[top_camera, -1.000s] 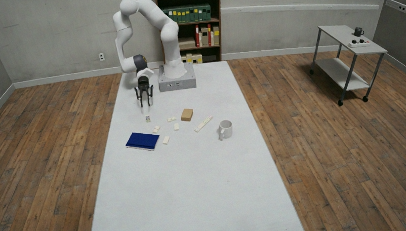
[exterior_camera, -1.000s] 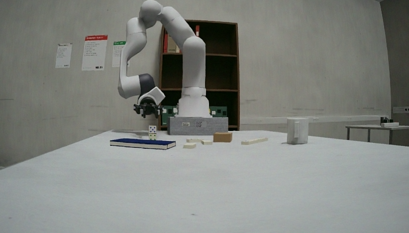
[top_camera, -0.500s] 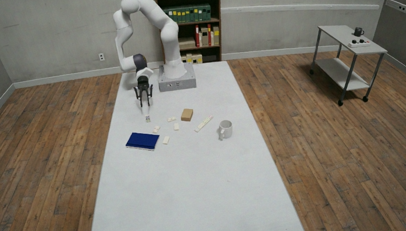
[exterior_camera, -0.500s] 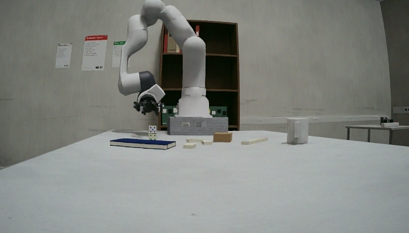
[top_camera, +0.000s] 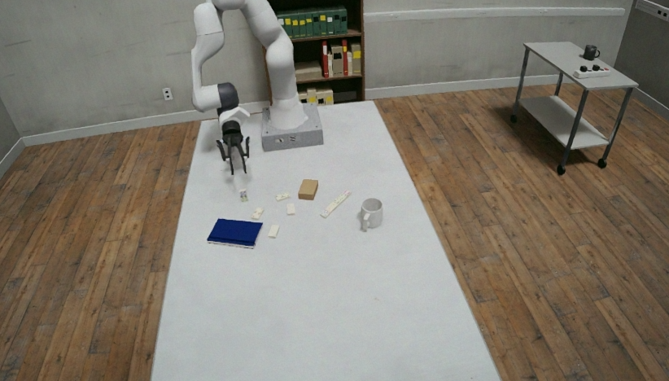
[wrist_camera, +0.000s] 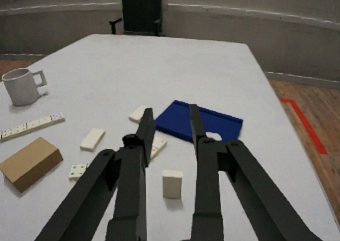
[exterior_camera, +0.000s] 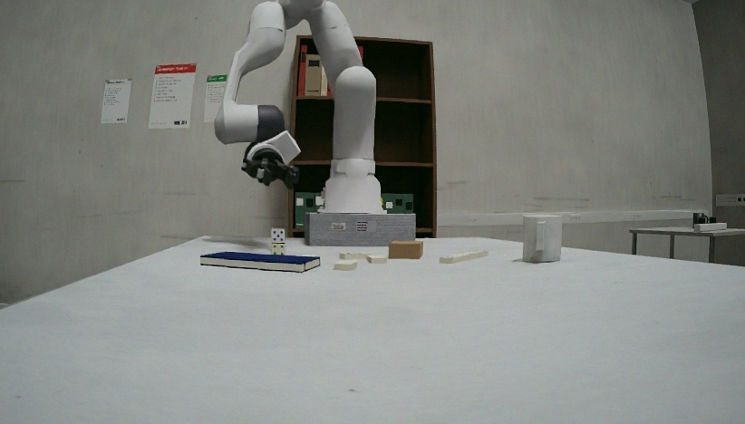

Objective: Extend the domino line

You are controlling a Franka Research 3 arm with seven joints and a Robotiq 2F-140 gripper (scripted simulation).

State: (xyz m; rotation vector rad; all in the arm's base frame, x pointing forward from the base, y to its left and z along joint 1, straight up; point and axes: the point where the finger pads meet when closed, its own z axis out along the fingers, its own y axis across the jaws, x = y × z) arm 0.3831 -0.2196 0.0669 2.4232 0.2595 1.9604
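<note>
The line of face-up dominoes (top_camera: 335, 203) (exterior_camera: 464, 256) (wrist_camera: 32, 127) lies diagonally near the mug. One domino (top_camera: 242, 195) (exterior_camera: 277, 234) (wrist_camera: 172, 184) stands upright on its short end. Its blank back faces the wrist camera; in the exterior view its face shows blue pips above green ones, the lower part hidden by the book. A face-up domino (top_camera: 282, 196) (wrist_camera: 77, 171) with green pips and another face-up domino (top_camera: 257, 212) (wrist_camera: 157, 147) lie flat. Two blank-backed dominoes lie flat, one (top_camera: 290, 208) (wrist_camera: 92, 139) nearer the box, one (top_camera: 273, 230) (wrist_camera: 138, 114) beside the book. My gripper (top_camera: 238, 172) (wrist_camera: 172, 117) is partly open and empty, above and behind the standing domino.
A blue book (top_camera: 234, 232) (exterior_camera: 257, 261) (wrist_camera: 203, 119) lies beyond the standing domino. A brown box (top_camera: 308, 189) (exterior_camera: 405, 249) (wrist_camera: 31, 164) sits between the loose dominoes and the line. A grey mug (top_camera: 372, 212) (exterior_camera: 541, 238) (wrist_camera: 21, 86) stands beyond the line.
</note>
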